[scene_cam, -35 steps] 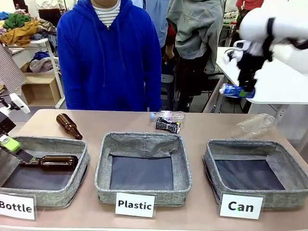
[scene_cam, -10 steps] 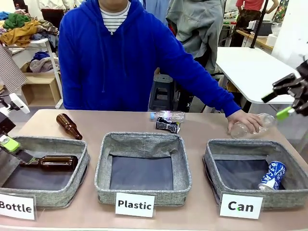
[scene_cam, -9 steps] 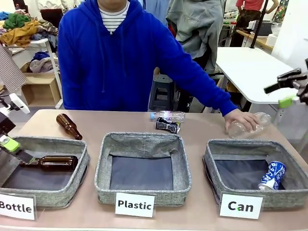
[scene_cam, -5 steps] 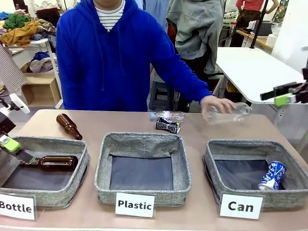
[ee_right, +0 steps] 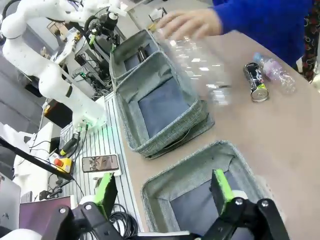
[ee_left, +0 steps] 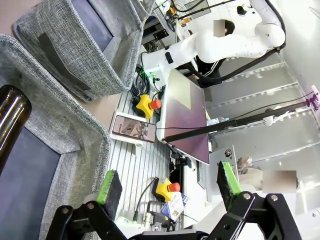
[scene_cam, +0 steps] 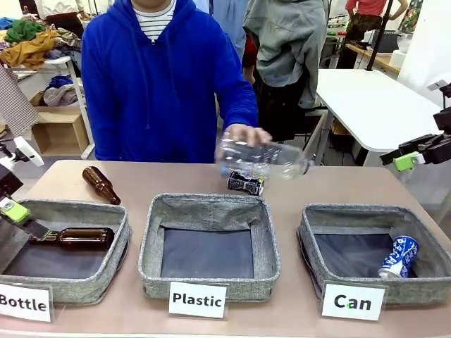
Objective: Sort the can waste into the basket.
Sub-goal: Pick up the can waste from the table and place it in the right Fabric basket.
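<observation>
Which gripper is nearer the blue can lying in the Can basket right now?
Right. The right gripper hangs open above the blue can, near the far right edge; the left gripper is across the table at the Bottle basket.

A white table [scene_cam: 373,109] and clothes-heaped shelf [scene_cam: 62,67] stand behind.

Left card [scene_cam: 25,301]: "Bottle", lower left, at left bin [scene_cam: 84,285].
Mid card [scene_cam: 198,300]: "Plastic", bottom centre, at mid bin [scene_cam: 254,282].
Right card [scene_cam: 352,302]: "Can", lower right, at basket [scene_cam: 416,290].

White arm [ee_left: 235,45], black fingers [ee_right: 80,220], green pads [ee_right: 220,186]
</observation>
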You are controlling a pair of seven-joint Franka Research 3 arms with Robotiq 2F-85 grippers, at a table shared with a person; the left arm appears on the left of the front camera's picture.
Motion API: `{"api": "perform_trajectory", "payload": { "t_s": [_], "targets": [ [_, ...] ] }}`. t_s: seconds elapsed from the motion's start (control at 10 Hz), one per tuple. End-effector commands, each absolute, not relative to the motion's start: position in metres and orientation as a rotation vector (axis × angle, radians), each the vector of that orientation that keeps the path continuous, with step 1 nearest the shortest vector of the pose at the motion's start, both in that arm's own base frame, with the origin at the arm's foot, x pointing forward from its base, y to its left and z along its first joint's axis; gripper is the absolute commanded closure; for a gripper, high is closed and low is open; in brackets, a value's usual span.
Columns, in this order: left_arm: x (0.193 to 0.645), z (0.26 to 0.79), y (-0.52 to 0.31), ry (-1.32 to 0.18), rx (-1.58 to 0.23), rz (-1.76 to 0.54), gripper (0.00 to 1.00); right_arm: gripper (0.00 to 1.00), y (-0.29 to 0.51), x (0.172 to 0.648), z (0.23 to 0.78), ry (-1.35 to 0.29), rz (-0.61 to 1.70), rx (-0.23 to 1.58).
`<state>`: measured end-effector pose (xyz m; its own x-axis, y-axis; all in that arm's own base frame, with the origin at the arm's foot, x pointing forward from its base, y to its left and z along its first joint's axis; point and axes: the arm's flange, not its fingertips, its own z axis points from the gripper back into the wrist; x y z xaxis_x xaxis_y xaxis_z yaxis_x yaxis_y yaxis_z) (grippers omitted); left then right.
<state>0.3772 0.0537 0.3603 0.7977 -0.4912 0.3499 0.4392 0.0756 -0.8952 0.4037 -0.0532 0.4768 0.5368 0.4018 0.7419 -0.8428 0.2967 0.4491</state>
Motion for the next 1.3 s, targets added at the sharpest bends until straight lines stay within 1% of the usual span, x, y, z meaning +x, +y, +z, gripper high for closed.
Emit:
{"api": "perform_trajectory", "payload": {
  "t_s": [0.0, 1.0, 1.1, 1.2],
  "targets": [
    [0.373, 0.360, 0.054, 0.039, -1.327, -0.716, 0.00, 0.00, -0.056, 0.408, 0.478, -0.586, 0.903, 0.961],
    [0.373, 0.360, 0.054, 0.039, -1.327, -0.716, 0.00, 0.00, -0.056, 0.408, 0.478, -0.586, 0.903, 0.961],
    [0.373, 0.360, 0.054, 0.039, -1.327, -0.716, 0.00, 0.00, -0.053, 0.405, 0.476, -0.565, 0.888, 0.944],
    [0.373, 0.360, 0.054, 0.039, -1.327, -0.716, 0.00, 0.00, -0.027, 0.421, 0.496, -0.526, 0.977, 0.752]
  ]
}}
